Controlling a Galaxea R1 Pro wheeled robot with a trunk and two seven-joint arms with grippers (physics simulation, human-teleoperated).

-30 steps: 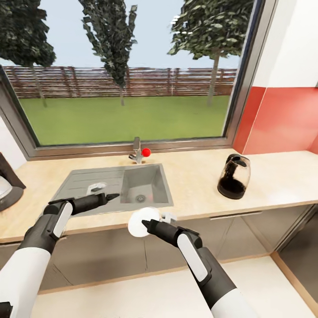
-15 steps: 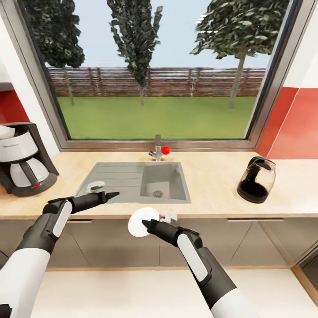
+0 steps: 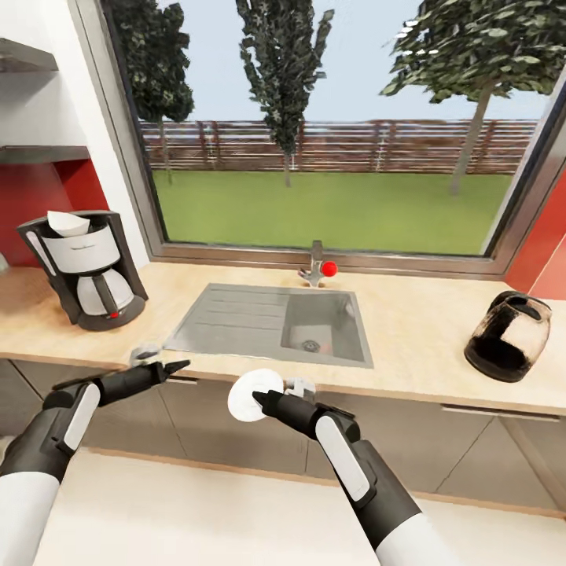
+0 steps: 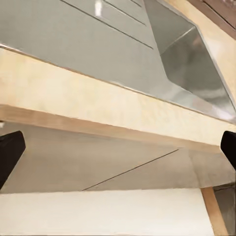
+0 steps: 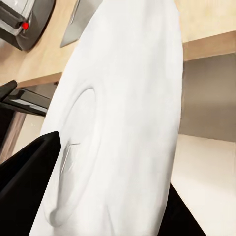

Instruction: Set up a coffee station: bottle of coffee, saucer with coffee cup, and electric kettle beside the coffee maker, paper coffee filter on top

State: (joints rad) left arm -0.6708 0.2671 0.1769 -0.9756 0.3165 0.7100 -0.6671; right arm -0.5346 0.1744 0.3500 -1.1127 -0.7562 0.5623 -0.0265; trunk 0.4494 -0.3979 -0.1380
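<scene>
On the far left of the head view, the shelf [image 3: 31,153] hangs on the wall above the desk [image 3: 409,346], and below it the coffee maker [image 3: 85,267] stands on the desk with the paper filter [image 3: 67,223] already sitting in its top. No bottle can be made out on the visible part of the shelf. The left pincer [image 3: 161,365] hovers just off the desk's front edge, near the coffee maker's side of the sink [image 3: 275,324]; in the left wrist view its two dark fingertips [image 4: 10,152] stand far apart at the edges of the picture with nothing between them, so it is spread wide and empty. In the middle, the right pincer [image 3: 258,399] is pinched on the rim of the saucer [image 3: 253,395], held on edge out in front of the desk; the right wrist view shows the white saucer [image 5: 123,118] close up between dark fingers. Far right, the kettle [image 3: 507,336] stands alone on the desk, well apart from the coffee maker. The step in hand seems to be carrying the saucer to the coffee maker. The next move calls for bringing it leftward over the desk, turning it flat, and setting it on bare desk just beside the machine, leaving room for the cup, the bottle and the kettle.
</scene>
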